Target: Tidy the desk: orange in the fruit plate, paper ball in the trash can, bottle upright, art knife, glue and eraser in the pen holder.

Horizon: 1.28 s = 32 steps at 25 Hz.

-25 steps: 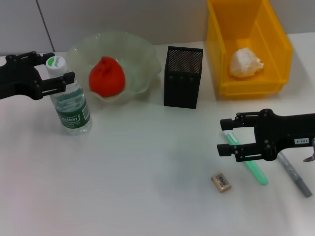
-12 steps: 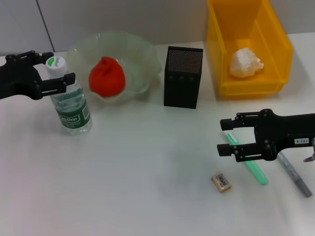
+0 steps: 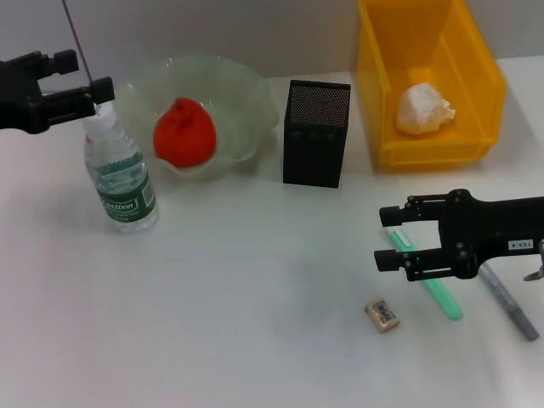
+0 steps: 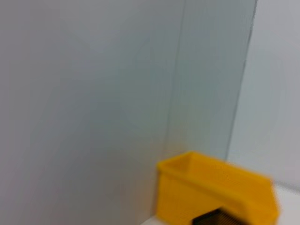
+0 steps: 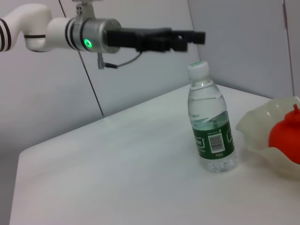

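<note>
The bottle (image 3: 120,180) (image 5: 211,127) stands upright on the table, left of the fruit plate (image 3: 245,98) (image 5: 257,125). The orange (image 3: 183,132) (image 5: 284,136) lies in that plate. My left gripper (image 3: 89,75) (image 5: 194,36) hovers open just above the bottle's cap, apart from it. The paper ball (image 3: 422,109) lies in the trash can (image 3: 480,81) (image 4: 213,190). The pen holder (image 3: 316,132) stands mid-table. My right gripper (image 3: 389,238) is open, low over a green stick (image 3: 440,293). A grey pen-shaped tool (image 3: 512,303) and the eraser (image 3: 382,313) lie nearby. Which is art knife or glue, I cannot tell.
Bare white table stretches across the front and the middle, between the bottle and the eraser. A grey wall closes the back, right behind the fruit plate and the trash can.
My left gripper has let go of the bottle's neck and risen up and back. The bottle stays standing. The right arm has not moved.
</note>
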Tool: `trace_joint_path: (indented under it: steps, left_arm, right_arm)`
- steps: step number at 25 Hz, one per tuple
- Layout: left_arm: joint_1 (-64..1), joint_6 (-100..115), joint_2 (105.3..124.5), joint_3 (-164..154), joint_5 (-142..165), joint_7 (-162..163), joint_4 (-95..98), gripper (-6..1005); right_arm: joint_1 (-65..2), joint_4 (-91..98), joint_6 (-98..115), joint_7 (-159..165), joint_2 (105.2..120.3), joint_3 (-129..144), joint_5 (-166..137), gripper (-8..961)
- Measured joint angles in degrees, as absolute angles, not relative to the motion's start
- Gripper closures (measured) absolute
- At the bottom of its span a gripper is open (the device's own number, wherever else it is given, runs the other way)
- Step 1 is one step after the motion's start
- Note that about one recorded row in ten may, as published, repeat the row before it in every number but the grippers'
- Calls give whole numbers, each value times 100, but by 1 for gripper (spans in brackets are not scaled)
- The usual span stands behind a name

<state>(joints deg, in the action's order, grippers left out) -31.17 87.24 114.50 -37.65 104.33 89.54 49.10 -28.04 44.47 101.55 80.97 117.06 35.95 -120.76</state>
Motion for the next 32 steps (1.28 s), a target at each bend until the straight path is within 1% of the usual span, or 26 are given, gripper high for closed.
trace_joint_path:
  steps: [4,8,12,15,19,25,32]
  left_arm:
    - [-3129,9618,11339,-3787,10243,9377,4997,197]
    - [-3189,10264,11323,-3932,10273,9590,4947,197]
    - [-3110,10492,11448,-4242,10284,9442,4902,197]
    - [-3011,10551,11616,-4385,10284,9028,4681,197]
    - [-2939,10615,11729,-4491,10387,8351,4321,197]
    - [-2881,10416,11809,-4549,10762,7429,3835,197]
    - [-2756,10079,11831,-4641,10916,6605,3449,197]
  right_arm:
    - [-2804,4447,10169,8140,11703,3594,-12076,224]
    - [-2804,4447,10177,8152,11701,3594,-12076,224]
    - [-2804,4447,10184,8159,11700,3594,-12076,224]
    - [-2804,4447,10195,8178,11698,3595,-12076,224]
    - [-2802,4448,10196,8183,11699,3594,-12076,224]
    - [-2795,4447,10209,8226,11710,3595,-12076,224]
    - [-2798,4447,10220,8391,11698,3637,-12098,226]
